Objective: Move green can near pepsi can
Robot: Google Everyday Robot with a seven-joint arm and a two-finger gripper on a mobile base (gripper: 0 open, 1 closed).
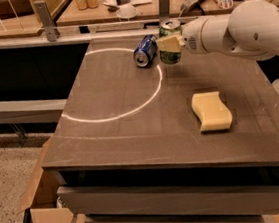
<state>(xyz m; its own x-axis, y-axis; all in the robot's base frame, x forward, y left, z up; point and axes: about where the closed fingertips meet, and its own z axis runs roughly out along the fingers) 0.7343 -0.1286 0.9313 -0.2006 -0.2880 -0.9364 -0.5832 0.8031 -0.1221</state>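
Green can (173, 56) clamped in hand (169, 43) (upright), just beside pepsi can (145, 51), near table (132, 134) far edge

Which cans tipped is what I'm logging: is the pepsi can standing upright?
No, the pepsi can lies on its side on the table, beside the upright green can gripped by the claw.

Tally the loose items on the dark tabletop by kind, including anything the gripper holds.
Drink cans: 2, the green can and the pepsi can, which lies on its side.
Sponges: 1, the yellow sponge.
Total: 3.
The gripper is at the far side of the table, shut on the green can.
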